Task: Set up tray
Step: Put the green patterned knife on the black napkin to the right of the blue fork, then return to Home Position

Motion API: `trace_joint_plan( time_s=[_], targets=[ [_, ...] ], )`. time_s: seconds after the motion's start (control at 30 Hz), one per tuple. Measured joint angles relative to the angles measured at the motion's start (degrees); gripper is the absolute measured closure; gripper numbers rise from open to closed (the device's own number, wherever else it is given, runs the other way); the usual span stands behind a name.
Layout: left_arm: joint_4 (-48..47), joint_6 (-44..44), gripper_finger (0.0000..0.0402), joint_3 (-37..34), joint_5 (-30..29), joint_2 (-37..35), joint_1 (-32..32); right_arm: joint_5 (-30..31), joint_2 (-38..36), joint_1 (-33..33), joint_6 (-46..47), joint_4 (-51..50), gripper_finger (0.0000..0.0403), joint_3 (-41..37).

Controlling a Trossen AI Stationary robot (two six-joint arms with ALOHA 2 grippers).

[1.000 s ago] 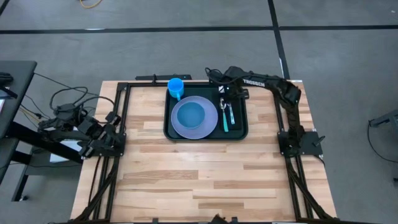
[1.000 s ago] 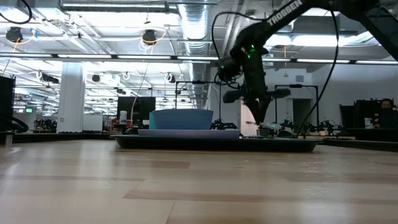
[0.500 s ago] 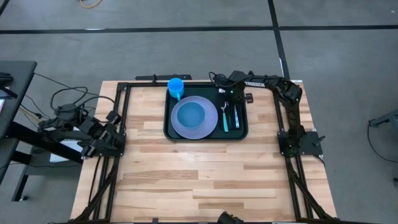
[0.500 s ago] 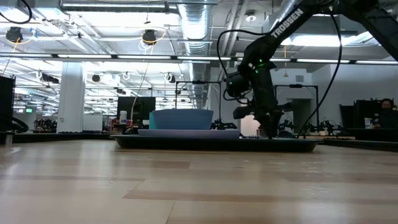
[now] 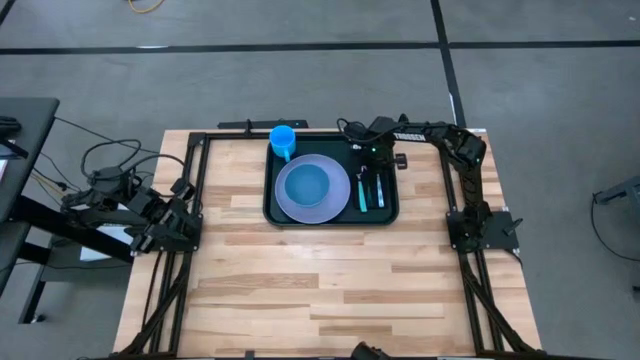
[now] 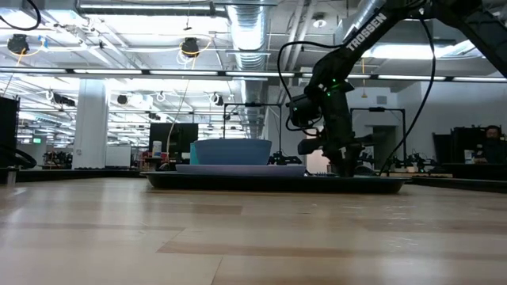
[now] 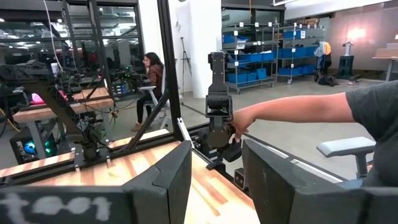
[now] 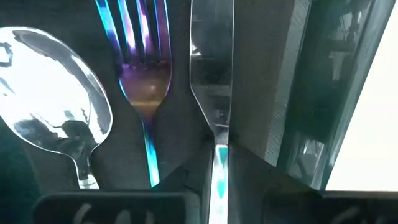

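High view, right gripper low over tray far-right corner, fingers slightly parted astride knife.

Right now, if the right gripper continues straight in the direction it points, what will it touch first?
Probably the knife, lying directly under the right gripper on the tray, beside the fork; the gripper points down at it.

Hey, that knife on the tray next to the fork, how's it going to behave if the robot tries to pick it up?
The knife looks like polished metal, so probably stiff but slippery. It lies flat on the tray beside the fork, so likely hard to get under. The right tool sits right over its handle end.
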Motion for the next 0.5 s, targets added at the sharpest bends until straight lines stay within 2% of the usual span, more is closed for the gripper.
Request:
trace_joint_plan(
  time_s=[0.3,0.5],
  targets=[
    [0.0,0.2,0.0269,0.0,0.0,0.0,0.0,-0.2,0.0,0.0,0.1,-0.4,0.0317,0.0],
    [0.0,0.2,0.0269,0.0,0.0,0.0,0.0,-0.1,-2.2,0.2,1.5,-2.4,0.0310,0.0]
  ],
)
